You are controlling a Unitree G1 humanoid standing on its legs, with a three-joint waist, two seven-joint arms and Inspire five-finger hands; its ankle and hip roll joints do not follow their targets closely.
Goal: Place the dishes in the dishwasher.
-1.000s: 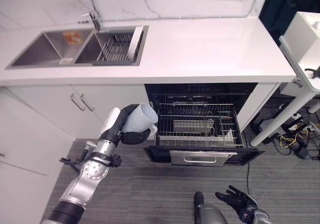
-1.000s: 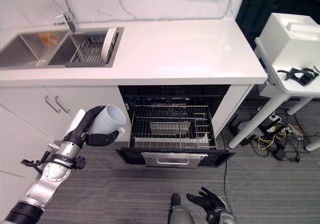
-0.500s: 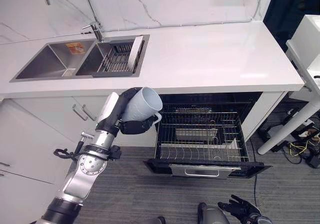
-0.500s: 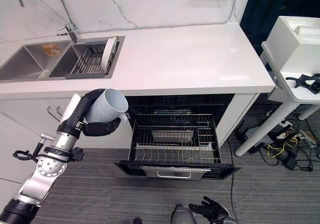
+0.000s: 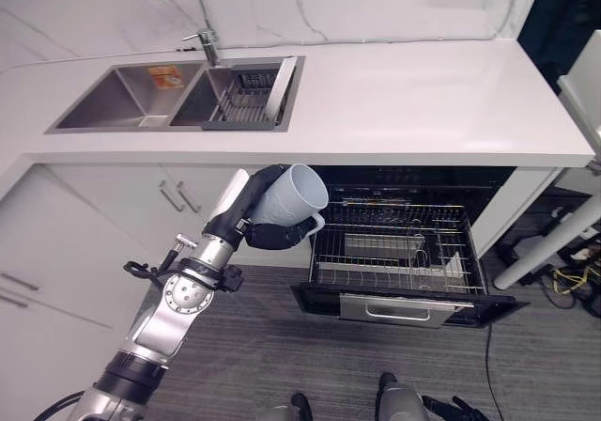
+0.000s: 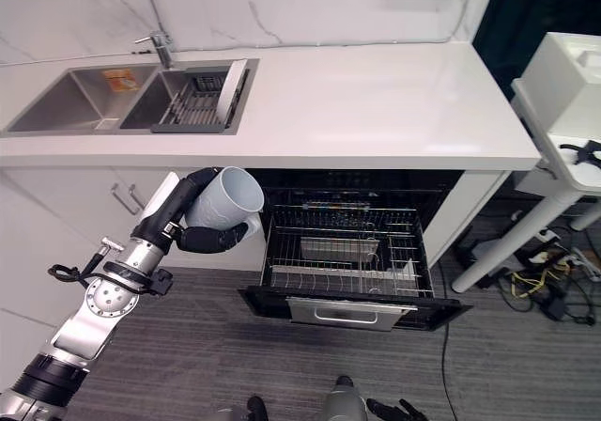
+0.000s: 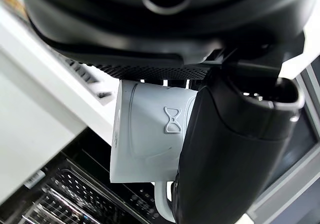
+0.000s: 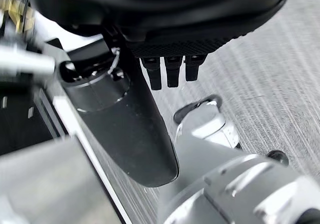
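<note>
- One white mug [image 5: 291, 196], one open dishwasher [image 5: 404, 252], one double sink [image 5: 178, 97], one plate [image 5: 282, 75], two robot hands.
- The left hand [image 5: 252, 216] has its fingers and thumb curled round the mug, which is held in the air and tipped so that its open mouth faces toward 2 o'clock. The mug's handle [image 5: 314, 226] sticks out at 5 o'clock, below the body and beside the dark fingers.
- In the left wrist view the mug [image 7: 150, 134] lies against the palm, with the thumb [image 7: 230, 154] wrapped across its side and a small raised bow mark on its wall.
- The mug hangs in front of the counter's [image 5: 423, 101] front edge, just at 9 o'clock of the dishwasher opening and above the floor [image 5: 282, 346]; it touches neither the rack nor the counter.
- The dishwasher's wire rack [image 5: 399, 257] is pulled out behind the upright drawer front. In it sits a rectangular metal tray [image 5: 376, 244], and something white stands at its 3 o'clock side; what that is cannot be told.
- The sink's right basin holds a dark wire drainer [image 5: 246, 101], with the plate standing on edge at its 3 o'clock side. The left basin [image 5: 113, 101] has a small orange thing [image 5: 165, 75] at its back corner.
- The right hand [image 8: 172, 69] shows in its own wrist view above grey floor, fingers short and straight, holding nothing.
</note>
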